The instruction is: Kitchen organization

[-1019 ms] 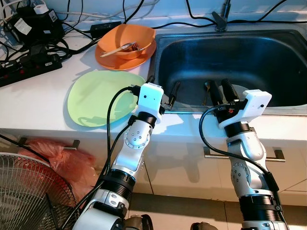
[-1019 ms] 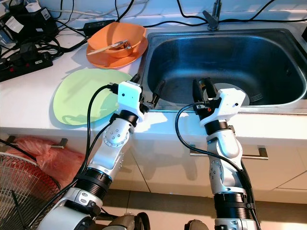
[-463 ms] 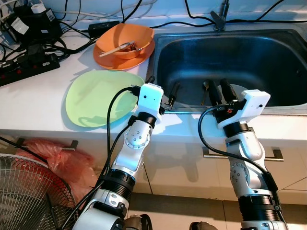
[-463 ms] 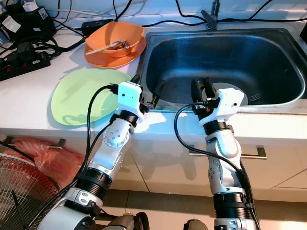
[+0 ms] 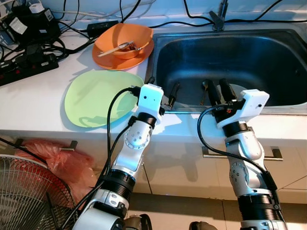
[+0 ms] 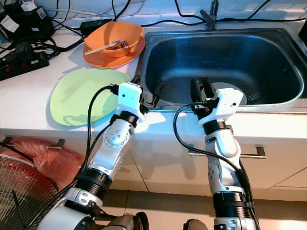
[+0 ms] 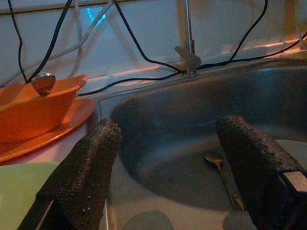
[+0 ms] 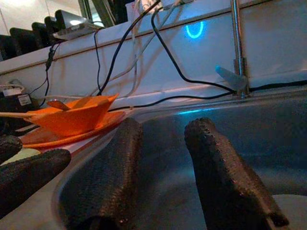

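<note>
Looks barely begun. Holds nothing in the left gripper [image 5: 163,88], with its fingers spread wide over the front left edge of the sink [image 5: 192,52]. Holds nothing in the right gripper [image 5: 216,84] either, with its fingers a little apart, a smaller gap than the left one, reaching over the front edge of the sink.

Shows a small spoon [image 7: 212,159] lying at the bottom of the sink, near both grippers but not touched. Shows a green plate [image 5: 96,96] flat on the white counter [image 5: 33,103], just left of the left arm. Shows an orange bowl [image 5: 125,40] behind it, sitting on an orange plate [image 5: 103,61], with a spoon or stick [image 5: 117,48] leaning inside; hard to tell which.

Probably leaves everything to do: picking up the dishes and the spoon and putting each one where it belongs. Cannot tell which goes first.
</note>
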`<state>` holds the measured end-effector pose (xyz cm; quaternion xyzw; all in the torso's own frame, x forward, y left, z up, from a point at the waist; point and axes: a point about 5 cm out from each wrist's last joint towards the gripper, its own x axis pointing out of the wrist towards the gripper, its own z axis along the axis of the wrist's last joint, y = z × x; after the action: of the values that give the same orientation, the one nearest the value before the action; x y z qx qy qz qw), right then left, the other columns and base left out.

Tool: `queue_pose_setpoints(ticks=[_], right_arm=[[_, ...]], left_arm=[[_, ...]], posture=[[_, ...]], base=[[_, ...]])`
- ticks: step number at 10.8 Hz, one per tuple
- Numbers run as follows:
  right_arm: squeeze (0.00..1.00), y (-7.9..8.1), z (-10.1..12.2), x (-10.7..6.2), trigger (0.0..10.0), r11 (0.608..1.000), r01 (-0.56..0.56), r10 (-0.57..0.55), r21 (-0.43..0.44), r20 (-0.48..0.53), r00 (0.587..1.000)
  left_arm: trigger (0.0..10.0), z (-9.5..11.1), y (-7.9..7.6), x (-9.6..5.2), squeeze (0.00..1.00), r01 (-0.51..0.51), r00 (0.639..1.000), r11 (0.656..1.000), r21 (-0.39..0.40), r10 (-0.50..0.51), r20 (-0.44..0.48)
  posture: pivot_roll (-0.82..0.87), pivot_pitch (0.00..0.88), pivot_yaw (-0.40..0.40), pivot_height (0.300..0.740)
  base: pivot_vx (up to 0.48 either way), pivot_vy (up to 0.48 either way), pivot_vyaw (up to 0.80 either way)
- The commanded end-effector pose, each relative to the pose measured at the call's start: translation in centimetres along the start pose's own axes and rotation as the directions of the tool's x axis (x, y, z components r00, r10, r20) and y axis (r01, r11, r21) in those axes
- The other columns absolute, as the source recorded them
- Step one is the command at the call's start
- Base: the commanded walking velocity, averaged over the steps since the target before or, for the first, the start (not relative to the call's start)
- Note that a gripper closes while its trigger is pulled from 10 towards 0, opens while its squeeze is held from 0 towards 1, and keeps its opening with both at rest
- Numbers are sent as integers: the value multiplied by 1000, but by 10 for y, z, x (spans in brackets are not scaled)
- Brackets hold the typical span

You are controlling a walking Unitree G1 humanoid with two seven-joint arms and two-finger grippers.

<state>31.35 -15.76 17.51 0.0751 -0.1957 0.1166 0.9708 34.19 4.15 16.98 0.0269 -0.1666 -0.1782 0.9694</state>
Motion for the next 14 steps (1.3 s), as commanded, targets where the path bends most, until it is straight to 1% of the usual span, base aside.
queue_pose_setpoints(ticks=[1, 5, 12, 13, 14], right_arm=[[0, 2, -5, 2, 10000, 1000, -9, 10, 4, -29, 1000], [0, 3, -7, 2, 10000, 1000, -15, 16, 3, -35, 999], [0, 2, -7, 2, 10000, 1000, -12, 12, 4, -39, 999], [0, 1, -7, 2, 10000, 1000, -11, 11, 3, -39, 999], [0, 1, -7, 3, 10000, 1000, -11, 11, 4, -40, 999]], left_arm=[[10000, 1, 1, 2, 0, -1, 1000, 1000, -3, 1, 9], [10000, 1, -1, 1, 0, 5, 1000, 1000, -4, -5, 9], [10000, 2, 0, 3, 0, 0, 1000, 1000, -1, 0, 8], [10000, 7, 0, 5, 0, 10, 1000, 1000, 3, -10, 20], [10000, 20, 3, 11, 0, 18, 999, 1000, 2, -18, 51]], posture=[[-33, 100, 101, 740], [-34, 92, 103, 740], [-26, 119, 96, 740], [-24, 120, 95, 740], [-17, 122, 95, 740]], base=[[0, 0, 0], [0, 0, 0], [0, 0, 0], [0, 0, 0], [0, 0, 0]])
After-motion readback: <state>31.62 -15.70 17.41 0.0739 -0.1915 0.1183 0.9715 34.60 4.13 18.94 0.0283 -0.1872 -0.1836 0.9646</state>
